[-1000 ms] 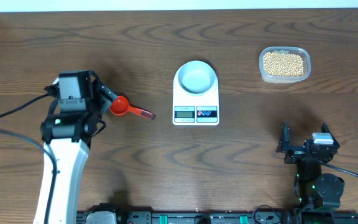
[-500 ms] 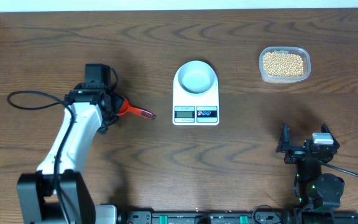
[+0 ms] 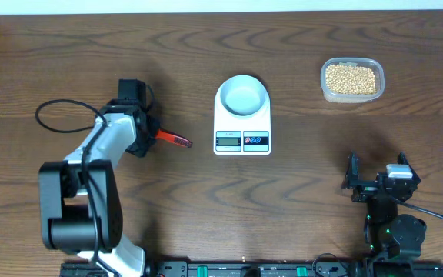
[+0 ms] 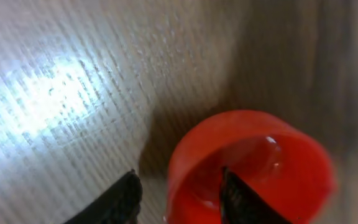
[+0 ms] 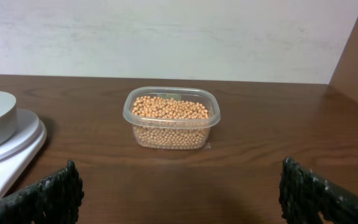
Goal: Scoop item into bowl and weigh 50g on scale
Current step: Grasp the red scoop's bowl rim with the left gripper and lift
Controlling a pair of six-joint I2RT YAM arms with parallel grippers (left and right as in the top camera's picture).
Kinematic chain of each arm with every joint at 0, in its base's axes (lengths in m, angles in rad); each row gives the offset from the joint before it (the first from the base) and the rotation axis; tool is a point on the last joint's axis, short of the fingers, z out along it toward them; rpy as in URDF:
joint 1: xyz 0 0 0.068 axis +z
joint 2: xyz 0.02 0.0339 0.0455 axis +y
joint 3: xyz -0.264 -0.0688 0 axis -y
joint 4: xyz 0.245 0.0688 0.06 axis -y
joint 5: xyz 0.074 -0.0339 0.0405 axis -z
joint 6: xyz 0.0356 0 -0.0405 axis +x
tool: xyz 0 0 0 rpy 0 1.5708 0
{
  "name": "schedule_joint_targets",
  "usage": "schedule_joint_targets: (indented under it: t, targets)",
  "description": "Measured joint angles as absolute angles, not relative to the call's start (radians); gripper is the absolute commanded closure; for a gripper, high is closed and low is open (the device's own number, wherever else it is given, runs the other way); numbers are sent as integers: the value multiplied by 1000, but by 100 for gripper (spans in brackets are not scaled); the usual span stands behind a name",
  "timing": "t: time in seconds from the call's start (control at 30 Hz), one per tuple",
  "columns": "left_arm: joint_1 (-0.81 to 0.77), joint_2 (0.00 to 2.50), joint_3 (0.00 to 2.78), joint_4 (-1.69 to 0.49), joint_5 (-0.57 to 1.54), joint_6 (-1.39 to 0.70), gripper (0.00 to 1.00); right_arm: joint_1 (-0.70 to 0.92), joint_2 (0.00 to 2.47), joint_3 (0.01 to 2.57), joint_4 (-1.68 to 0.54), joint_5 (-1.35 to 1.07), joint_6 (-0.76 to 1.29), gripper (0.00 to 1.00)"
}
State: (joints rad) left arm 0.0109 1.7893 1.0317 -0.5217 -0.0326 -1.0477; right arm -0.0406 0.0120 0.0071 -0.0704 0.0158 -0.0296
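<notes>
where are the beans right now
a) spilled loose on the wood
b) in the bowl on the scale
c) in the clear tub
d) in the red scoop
c: the beans all sit in the clear tub at the far right of the overhead view, while the bowl on the scale is empty and the red scoop holds none.

the white rectangular scale [image 3: 242,140] lies flat on the counter [image 3: 206,200], off to the right of the left end effector [image 3: 146,132]. the pale round bowl [image 3: 242,95] sits upright on it, empty. the beige beans [image 3: 351,78] fill a clear tub [image 3: 352,99] ahead of the right end effector [image 3: 377,175], well apart.
</notes>
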Motion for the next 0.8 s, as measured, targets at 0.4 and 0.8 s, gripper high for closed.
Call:
schedule_joint_targets:
  t: [0.4,0.8]
  targets:
    - [11,1806,1032,-518,-28,-1051,92,-41,12,7,-70,16,-30,1]
    - [11,1806,1032,-514,-28,-1050,93,-41,12,7,-70,16,-30,1]
